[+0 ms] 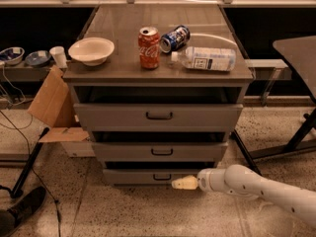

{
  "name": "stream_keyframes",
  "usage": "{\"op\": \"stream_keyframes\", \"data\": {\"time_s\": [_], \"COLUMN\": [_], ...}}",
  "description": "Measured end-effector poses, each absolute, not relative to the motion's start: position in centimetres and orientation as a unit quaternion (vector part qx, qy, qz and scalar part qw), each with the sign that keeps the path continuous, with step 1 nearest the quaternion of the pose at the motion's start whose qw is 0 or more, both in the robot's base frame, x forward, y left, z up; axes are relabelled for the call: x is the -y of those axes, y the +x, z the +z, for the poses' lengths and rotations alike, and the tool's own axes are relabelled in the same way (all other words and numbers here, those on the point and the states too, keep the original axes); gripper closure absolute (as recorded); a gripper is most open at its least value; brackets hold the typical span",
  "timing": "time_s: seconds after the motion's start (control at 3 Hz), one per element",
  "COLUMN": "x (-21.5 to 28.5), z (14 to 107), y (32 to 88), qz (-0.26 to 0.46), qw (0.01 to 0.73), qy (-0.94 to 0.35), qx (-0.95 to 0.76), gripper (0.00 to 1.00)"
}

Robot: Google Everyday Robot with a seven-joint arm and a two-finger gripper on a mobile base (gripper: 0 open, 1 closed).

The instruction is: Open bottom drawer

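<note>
The grey cabinet has three drawers. The bottom drawer [133,176] is the lowest, with a short grey front and a small dark bar handle [162,177]. Above it are the middle drawer [160,152] and the tall top drawer [159,116]. My gripper [183,183] comes in from the lower right on a white arm [256,187]. Its cream tip lies just right of and slightly below the bottom drawer's handle, close to the drawer front.
On the cabinet top stand a white bowl [91,50], a red cola can [148,47], a blue can on its side [174,38] and a lying plastic bottle [207,58]. A cardboard box [55,107] leans at the left. Table legs [296,137] stand at the right.
</note>
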State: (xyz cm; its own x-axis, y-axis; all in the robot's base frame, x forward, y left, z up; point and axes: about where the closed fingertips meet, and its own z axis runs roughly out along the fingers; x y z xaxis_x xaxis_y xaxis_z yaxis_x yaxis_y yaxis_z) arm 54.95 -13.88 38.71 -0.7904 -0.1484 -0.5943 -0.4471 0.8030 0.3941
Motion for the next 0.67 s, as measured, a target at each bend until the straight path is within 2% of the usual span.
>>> {"op": "stream_keyframes", "data": {"time_s": [0.67], "x": [10.9], "z": [30.8], "y": [59.0], "qz": [0.309], "qw": [0.294], "qy": [-0.107], "qx": [-0.898], "gripper": [0.0]}}
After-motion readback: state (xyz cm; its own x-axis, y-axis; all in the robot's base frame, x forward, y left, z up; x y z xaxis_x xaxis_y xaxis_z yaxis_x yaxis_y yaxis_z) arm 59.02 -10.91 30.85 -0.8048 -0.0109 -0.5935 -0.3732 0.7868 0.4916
